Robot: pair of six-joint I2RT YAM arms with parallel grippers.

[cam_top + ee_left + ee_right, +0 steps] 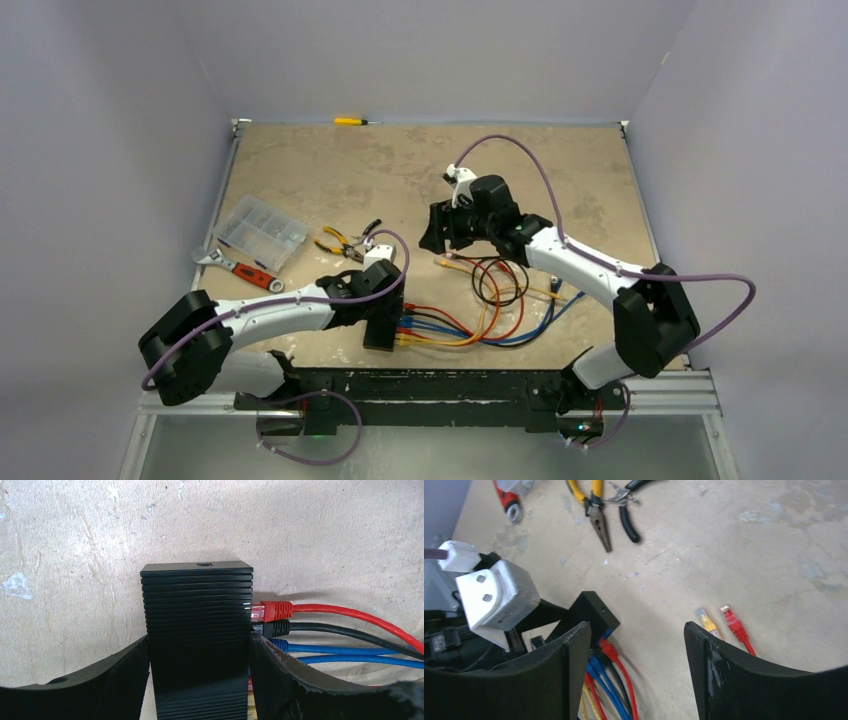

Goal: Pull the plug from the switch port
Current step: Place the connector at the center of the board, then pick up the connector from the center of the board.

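The switch [197,610] is a ribbed black box lying between the fingers of my left gripper [199,640], which is shut on its sides. In the top view the switch [383,322] lies near the table's front edge under the left gripper [378,308]. Red [272,610], black [276,627] and blue [280,644] plugs sit in its right face, and their cables run right. My right gripper [434,238] is open and empty, above the table behind and to the right of the switch. In the right wrist view the switch [591,611] and its red plug [609,650] show beside the left finger [569,670].
A loose yellow plug [705,620] and a loose red plug [731,617] lie on the table by the right finger. Cables coil between the arms [500,300]. Pliers [345,243], a wrench [240,268] and a clear compartment box [262,232] lie at the left. A yellow screwdriver [350,121] lies at the far edge.
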